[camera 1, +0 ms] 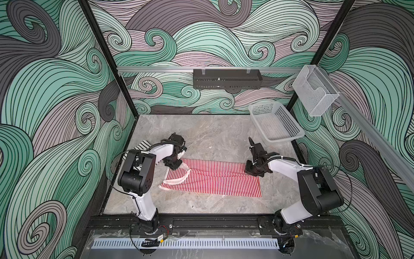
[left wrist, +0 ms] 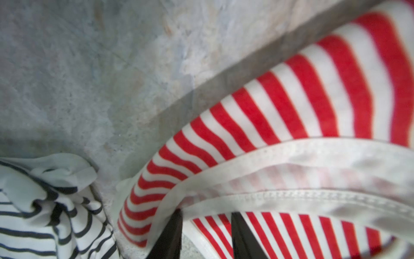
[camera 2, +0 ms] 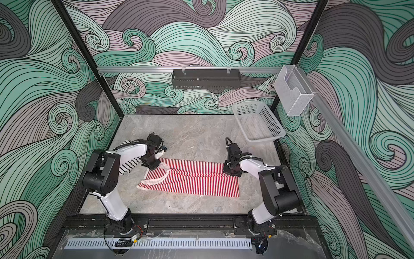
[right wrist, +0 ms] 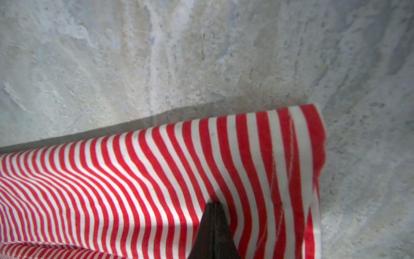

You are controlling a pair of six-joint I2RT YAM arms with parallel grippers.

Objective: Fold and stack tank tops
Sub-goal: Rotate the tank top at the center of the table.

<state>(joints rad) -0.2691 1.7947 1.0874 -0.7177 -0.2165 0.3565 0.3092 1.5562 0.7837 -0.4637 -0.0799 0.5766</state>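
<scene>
Table (camera 1: 212,139): grey marbled surface filling the lower middle of both top views.
Red-and-white tank top (camera 1: 215,179): spread lengthwise across the middle of the table in both top views (camera 2: 195,181). Its white-trimmed straps lie toward frame left and its hem toward frame right. A long crease runs along its length.
Left arm (camera 1: 143,170): reaches in from the lower left and bends over the strap end of the red top.
Right arm (camera 1: 313,186): reaches in from the lower right toward the far hem corner.
Basket (camera 1: 287,123): white perforated plastic, tilted at the table's upper right corner, well apart from both tops.
Black-and-white tank top (camera 2: 130,166): crumpled at the table's left edge, mostly hidden under the left arm. It lies just beside the red top's strap end, as the left wrist view shows (left wrist: 44,213).
Left gripper (left wrist: 205,213): jaws apart with a clear gap. The tips meet the white neck trim (left wrist: 291,197), which crosses in front of them. I cannot tell whether they are touching it.
Right gripper (right wrist: 212,206): jaws together, clamped on the red-and-white tank top near its hem. The cloth puckers at the tip and its edge is raised over a shadow.
</scene>
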